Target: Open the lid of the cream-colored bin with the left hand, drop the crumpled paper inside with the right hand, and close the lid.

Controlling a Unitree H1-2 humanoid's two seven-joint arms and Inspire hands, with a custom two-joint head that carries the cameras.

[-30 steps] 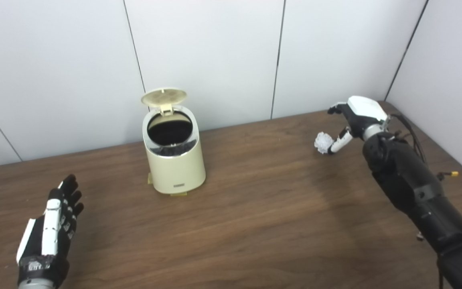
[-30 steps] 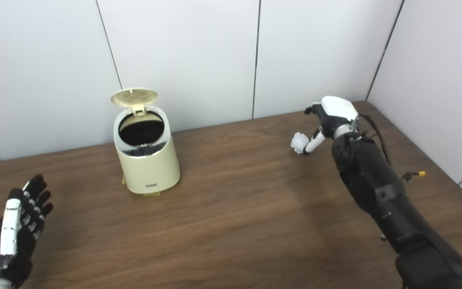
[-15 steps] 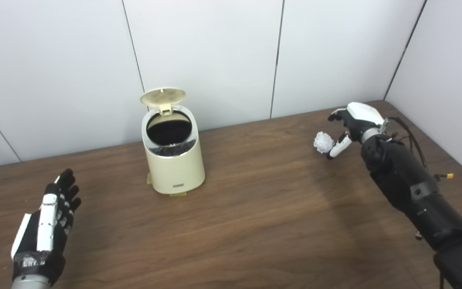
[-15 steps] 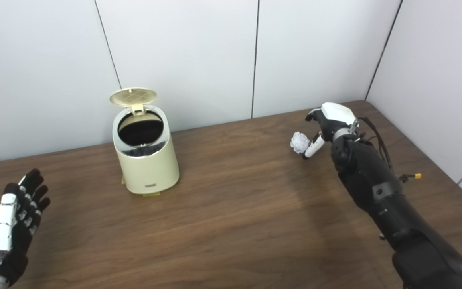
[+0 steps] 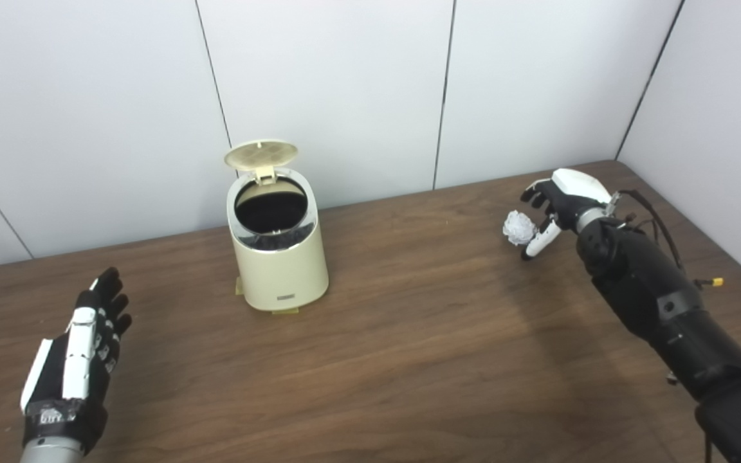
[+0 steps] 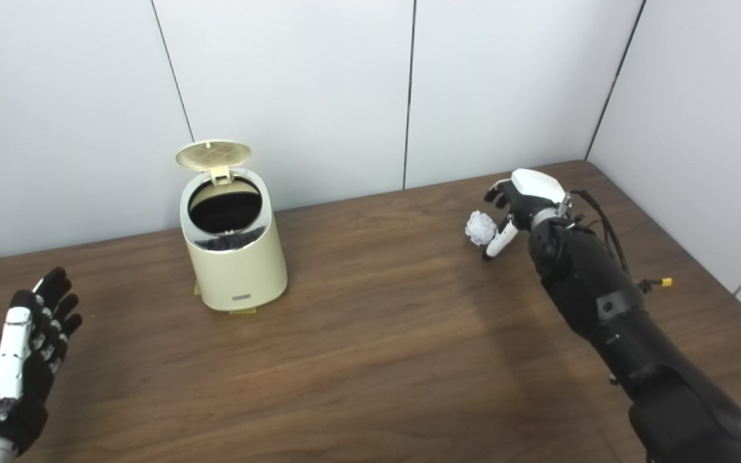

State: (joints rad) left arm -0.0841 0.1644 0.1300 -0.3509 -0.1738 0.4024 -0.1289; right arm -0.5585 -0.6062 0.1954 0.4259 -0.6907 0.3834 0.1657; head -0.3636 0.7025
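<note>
The cream-colored bin [image 5: 278, 270] stands on the brown table [image 5: 409, 334] at the back left. Its round lid [image 5: 261, 153] is tipped up on the rear hinge, and the dark inside shows. The white crumpled paper [image 5: 517, 226] lies on the table at the far right. My right hand [image 5: 563, 196] is low beside it, fingers above and thumb below the paper, still apart and not clamped on it. My left hand [image 5: 81, 347] is open and empty, flat near the front left edge, well clear of the bin.
White wall panels close off the table's back edge, and another wall runs along its right side. A cable with a yellow plug [image 5: 718, 281] hangs off my right forearm over the table's right part.
My right hand has come down and its fingers have curled in around the paper, which has stayed in place. My left hand has stayed about where it was. The bin lid has stayed up.
</note>
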